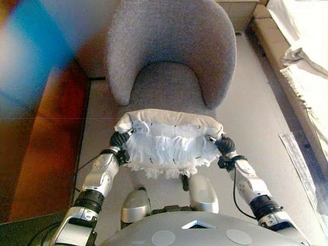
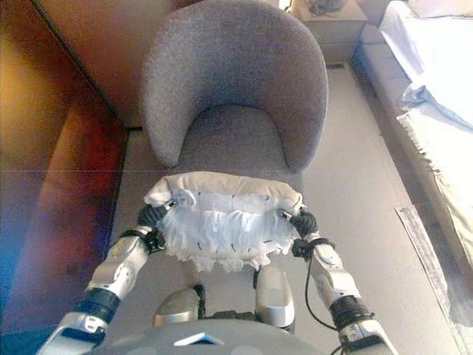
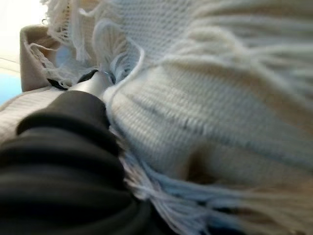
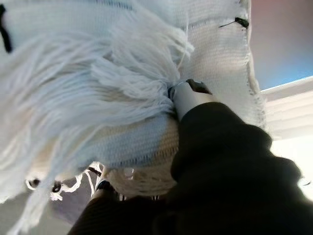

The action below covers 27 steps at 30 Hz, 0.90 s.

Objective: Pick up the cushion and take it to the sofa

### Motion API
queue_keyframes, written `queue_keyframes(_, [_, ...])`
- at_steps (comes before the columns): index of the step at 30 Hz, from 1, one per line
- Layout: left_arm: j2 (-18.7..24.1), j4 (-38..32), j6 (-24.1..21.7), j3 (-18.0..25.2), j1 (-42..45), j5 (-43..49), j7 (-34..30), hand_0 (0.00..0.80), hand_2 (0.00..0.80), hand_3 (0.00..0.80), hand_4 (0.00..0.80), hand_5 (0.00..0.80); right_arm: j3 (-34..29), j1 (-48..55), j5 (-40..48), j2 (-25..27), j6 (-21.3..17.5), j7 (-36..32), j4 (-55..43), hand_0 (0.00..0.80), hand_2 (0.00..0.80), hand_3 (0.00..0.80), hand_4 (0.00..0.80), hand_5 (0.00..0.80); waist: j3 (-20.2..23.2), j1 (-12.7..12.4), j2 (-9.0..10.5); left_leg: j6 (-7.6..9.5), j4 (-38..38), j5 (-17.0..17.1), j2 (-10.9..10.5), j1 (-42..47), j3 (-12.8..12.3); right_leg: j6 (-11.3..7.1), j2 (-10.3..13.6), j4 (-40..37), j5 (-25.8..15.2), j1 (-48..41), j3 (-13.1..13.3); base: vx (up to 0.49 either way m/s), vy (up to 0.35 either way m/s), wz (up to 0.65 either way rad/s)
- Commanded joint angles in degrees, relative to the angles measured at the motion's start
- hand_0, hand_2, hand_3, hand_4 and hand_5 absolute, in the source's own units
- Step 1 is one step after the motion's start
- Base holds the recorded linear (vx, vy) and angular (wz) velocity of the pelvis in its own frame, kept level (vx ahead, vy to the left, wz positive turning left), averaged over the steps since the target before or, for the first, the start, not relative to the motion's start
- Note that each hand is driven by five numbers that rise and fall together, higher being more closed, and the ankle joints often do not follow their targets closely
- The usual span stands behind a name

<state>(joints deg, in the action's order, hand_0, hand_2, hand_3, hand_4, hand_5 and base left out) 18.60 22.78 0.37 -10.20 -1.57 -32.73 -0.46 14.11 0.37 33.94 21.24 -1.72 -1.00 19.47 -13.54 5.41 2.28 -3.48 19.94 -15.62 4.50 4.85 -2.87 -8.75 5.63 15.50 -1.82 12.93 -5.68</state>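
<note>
You see both arms reaching forward, the left hand (image 1: 120, 139) and right hand (image 1: 224, 145) pressed against opposite ends of the fringed white cushion (image 1: 166, 138). Fingers are buried in fringe; whether they curl or lie straight cannot be determined. The cushion is held off the floor before the grey armchair (image 1: 171, 48), its long axis running left to right. No legible writing is visible.

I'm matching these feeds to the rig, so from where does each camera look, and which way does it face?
Left eye view: on the head, looking down at the cushion held before the grey chair, both arms showing.
Right eye view: same, slightly shifted.
Left wrist view: on the left wrist, close along the left robot hand into fringe.
Right wrist view: likewise, right robot hand.
All four share the cushion.
</note>
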Motion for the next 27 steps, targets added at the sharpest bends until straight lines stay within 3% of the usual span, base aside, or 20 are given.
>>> queue_keyframes(1, [1.34, -9.86, -5.13, 2.82, -0.11, -2.95, -2.8, 0.8, 0.8, 0.8, 0.8, 0.8, 0.59, -2.73, 1.01, -2.86, -1.31, -4.28, -7.44, 0.8, 0.8, 0.8, 0.8, 0.8, 7.03, 0.4, 1.62, 1.82, 2.65, 7.53, -3.14, 6.71, -1.53, 0.94, 1.41, -7.74, -4.49, -2.05, 3.71, 0.404, -0.207, 0.02])
queue_keyframes(5, [0.69, -10.39, -6.63, 3.02, 0.14, -3.71, -2.1, 0.8, 0.8, 0.8, 0.8, 0.8, 0.41, -3.17, 2.45, -1.26, -0.96, -5.69, -7.79, 0.8, 0.8, 0.8, 0.8, 0.8, 8.38, 0.33, 1.98, -0.15, 16.9, 13.45, -2.16, 1.16, -1.9, 4.51, 0.03, -8.18, -1.64, -5.46, 3.91, 0.284, -0.166, -0.09])
queue_keyframes(8, [0.26, -10.48, -6.7, 2.73, -0.17, -4.03, -2.48, 0.8, 0.8, 0.8, 0.8, 0.8, 0.03, -3.23, 2.62, -1.1, -1.12, -5.85, -7.19, 0.8, 0.8, 0.8, 0.8, 0.8, 8.03, -0.26, 2.68, 0.56, 22.65, 13.36, -0.21, -4.82, -3.4, 5.97, 0.3, -7.62, 0.37, -8.12, 2.98, 0.211, -0.115, -0.08])
queue_keyframes(10, [0.14, -10.42, -6.55, 2.4, -0.3, -3.44, -3.06, 0.8, 0.8, 0.8, 0.8, 0.8, 0.05, -3.43, 3.19, -1.38, -1.27, -5.52, -6.74, 0.8, 0.8, 0.8, 0.8, 0.8, 7.35, -0.92, 2.7, 1.29, 19.0, 12.36, 0.33, -6.42, -3.85, 6.03, 0.21, -6.89, 1.52, -9.31, 2.88, 0.185, -0.01, 0.0])
queue_keyframes(12, [0.16, -10.08, -6.51, 2.2, -0.53, -3.27, -3.76, 0.8, 0.8, 0.8, 0.8, 0.8, -0.18, -3.96, 3.3, -1.77, -0.86, -4.82, -6.55, 0.8, 0.8, 0.8, 0.8, 0.8, 6.71, -1.41, 1.99, 1.33, 7.72, 13.04, 1.36, -5.74, -4.76, 5.8, -0.49, -6.29, 2.93, -10.45, 3.16, 0.185, 0.095, 0.06])
queue_keyframes(15, [0.2, -8.96, -6.58, 1.98, -1.75, -3.63, -4.3, 0.8, 0.8, 0.8, 0.8, 0.8, -0.62, -4.16, 3.73, -1.94, -0.32, -3.76, -7.24, 0.8, 0.8, 0.8, 0.8, 0.8, 5.89, -1.98, 0.56, -0.26, -5.14, 16.32, 2.67, -6.44, -4.78, 5.0, -1.27, -5.9, 5.09, -12.39, 3.69, 0.153, 0.139, 0.18])
queue_keyframes(18, [-0.26, -7.38, -7.06, 1.17, -3.29, -4.22, -3.86, 0.8, 0.8, 0.8, 0.8, 0.8, -0.21, -3.77, 4.29, -2.0, -0.26, -3.03, -7.73, 0.8, 0.8, 0.8, 0.8, 0.8, 5.14, -3.09, -0.5, -2.11, -14.27, 19.81, 2.52, -9.1, -2.8, 4.37, -1.87, -6.65, 6.88, -15.96, 4.63, 0.218, 0.151, 0.13])
queue_keyframes(22, [-0.57, -6.78, -7.35, 1.48, -3.01, -3.67, -4.81, 0.8, 0.8, 0.8, 0.8, 0.8, -0.11, -3.26, 5.0, -2.08, -0.36, -3.39, -6.79, 0.8, 0.8, 0.8, 0.8, 0.8, 4.96, -4.92, -0.94, -2.86, -17.69, 22.52, 2.43, -13.17, -1.42, 3.63, -1.52, -8.57, 9.07, -22.07, 7.16, 0.247, 0.129, -0.22])
queue_keyframes(27, [0.93, -5.9, -6.92, 2.0, -4.62, -1.79, -5.02, 0.8, 0.8, 0.8, 0.8, 0.8, -0.34, -3.5, 5.56, -3.92, -2.24, -2.81, -6.38, 0.8, 0.8, 0.8, 0.8, 0.8, 5.93, -5.1, -0.85, -0.99, -13.72, 19.21, 1.54, -14.18, -3.98, 1.36, 2.33, -5.8, 11.01, -22.7, 5.03, 0.192, 0.141, -0.38])
